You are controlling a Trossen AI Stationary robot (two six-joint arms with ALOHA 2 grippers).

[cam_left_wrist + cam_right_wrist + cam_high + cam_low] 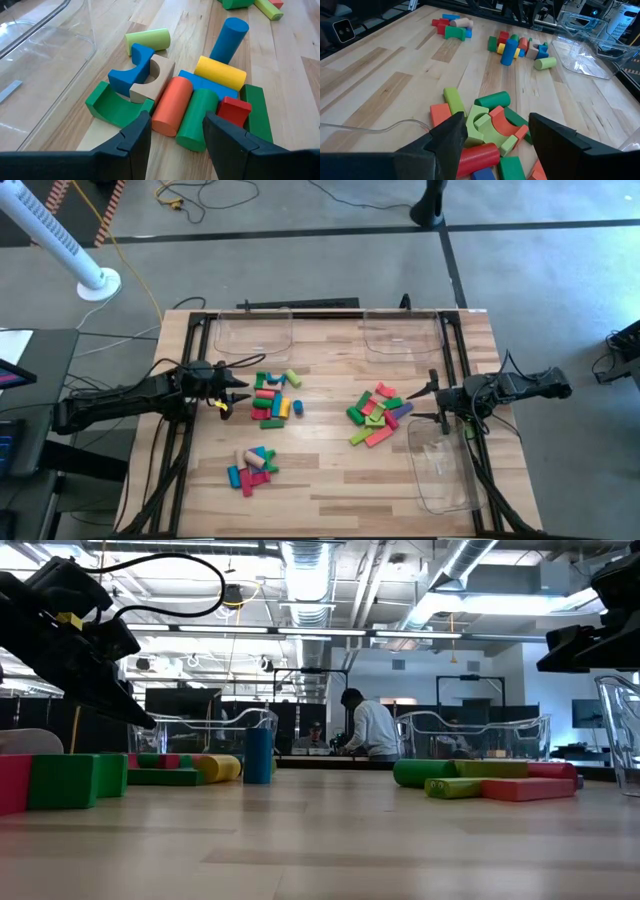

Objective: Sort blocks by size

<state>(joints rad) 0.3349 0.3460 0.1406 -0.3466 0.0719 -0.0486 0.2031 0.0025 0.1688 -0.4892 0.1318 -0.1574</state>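
The left gripper (232, 392) hangs with fingers apart and nothing between them, just short of a cluster of blocks (273, 395) near the table's (330, 480) left edge. In its wrist view an orange cylinder (172, 105) and a green cylinder (196, 119) lie side by side directly ahead of the fingertips, with a red block (233, 111) beside them and a blue cylinder (228, 40) standing farther on. The right gripper (432, 402) is spread wide and empty at the right edge, facing a second heap (378, 414) of red and green pieces. A third pile (251, 467) lies toward the near left corner. Clear trays (252, 335) line the far edge; another tray (442, 472) sits at the near right corner.
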